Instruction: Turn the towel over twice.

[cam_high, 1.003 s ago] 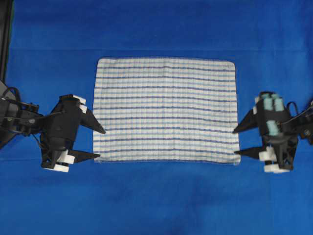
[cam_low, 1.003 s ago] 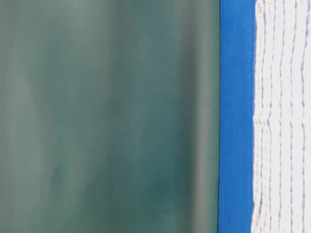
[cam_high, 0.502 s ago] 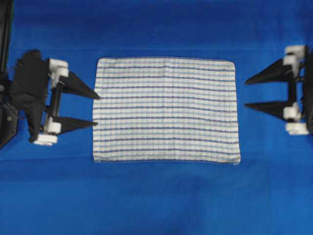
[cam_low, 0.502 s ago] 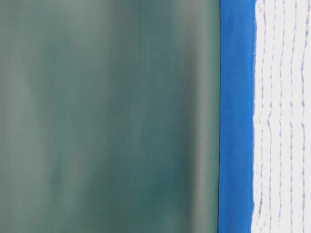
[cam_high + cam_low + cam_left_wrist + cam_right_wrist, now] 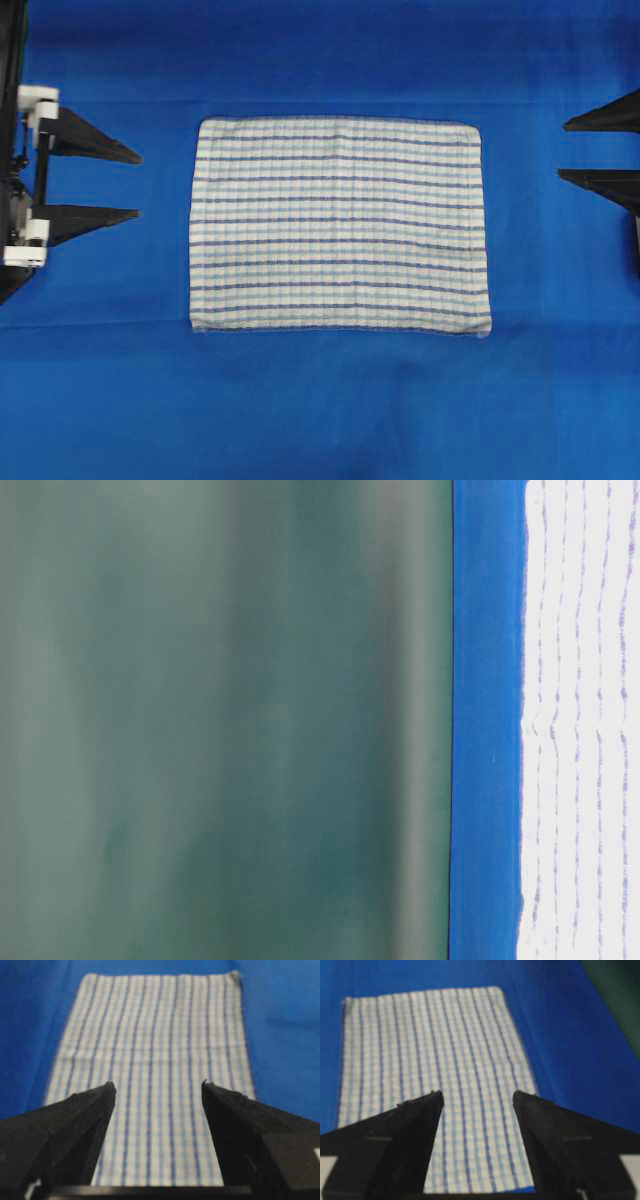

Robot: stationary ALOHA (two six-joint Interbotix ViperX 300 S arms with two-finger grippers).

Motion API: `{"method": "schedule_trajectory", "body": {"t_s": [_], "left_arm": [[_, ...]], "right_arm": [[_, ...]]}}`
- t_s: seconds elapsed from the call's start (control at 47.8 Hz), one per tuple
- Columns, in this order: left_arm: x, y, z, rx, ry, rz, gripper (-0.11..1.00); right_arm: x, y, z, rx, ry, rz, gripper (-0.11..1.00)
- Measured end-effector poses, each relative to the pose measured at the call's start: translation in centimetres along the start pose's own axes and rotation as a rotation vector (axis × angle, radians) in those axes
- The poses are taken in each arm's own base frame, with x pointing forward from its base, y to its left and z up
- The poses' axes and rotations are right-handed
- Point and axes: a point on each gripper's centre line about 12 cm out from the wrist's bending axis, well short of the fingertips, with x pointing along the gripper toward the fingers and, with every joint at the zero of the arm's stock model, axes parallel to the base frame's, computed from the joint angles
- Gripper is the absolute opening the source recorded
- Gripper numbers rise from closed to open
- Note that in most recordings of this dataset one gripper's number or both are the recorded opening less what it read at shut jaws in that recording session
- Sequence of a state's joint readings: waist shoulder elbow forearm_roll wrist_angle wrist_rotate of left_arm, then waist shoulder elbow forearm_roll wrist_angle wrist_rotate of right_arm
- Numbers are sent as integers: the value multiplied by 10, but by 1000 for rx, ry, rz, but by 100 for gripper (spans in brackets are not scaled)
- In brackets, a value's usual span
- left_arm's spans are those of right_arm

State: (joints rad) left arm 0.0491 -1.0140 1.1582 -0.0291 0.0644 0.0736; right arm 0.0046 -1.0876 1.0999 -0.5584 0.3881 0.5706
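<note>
While the towel [image 5: 340, 225] lies flat at the middle of the blue-covered desk [image 5: 320, 410], left gripper [image 5: 138, 185] and right gripper [image 5: 563, 150] hang wide-jawed and empty off its short edges, apparently clearing it.

The right gripper [image 5: 476, 1095] fills the lower edge, its two black fingers [image 5: 410, 1130] spread apart with nothing between them. Beyond the tips the towel [image 5: 435, 1055] lies flat on the blue cloth [image 5: 560, 1035], its stripes running away from the camera. A dark green surface [image 5: 620, 995], somewhat blurred, shows at the upper right corner.
</note>
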Motion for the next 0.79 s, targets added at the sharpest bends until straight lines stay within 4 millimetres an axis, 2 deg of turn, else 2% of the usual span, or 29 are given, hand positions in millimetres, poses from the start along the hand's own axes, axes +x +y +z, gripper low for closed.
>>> {"method": "schedule_trajectory", "body": {"t_s": [0.23,0.502,0.794], "left_arm": [[-21,1,-29,-22,-24,13,65],[-28,-1,-56,-78,-9,12,65],[-28,-1,-61,-90,-2,12,65]], "right_arm": [[-3,-4,-30,34,-16,-1,63],[4,-5,-67,123,-46,22,63],[5,-8,-69,139,-78,11,59]]}}
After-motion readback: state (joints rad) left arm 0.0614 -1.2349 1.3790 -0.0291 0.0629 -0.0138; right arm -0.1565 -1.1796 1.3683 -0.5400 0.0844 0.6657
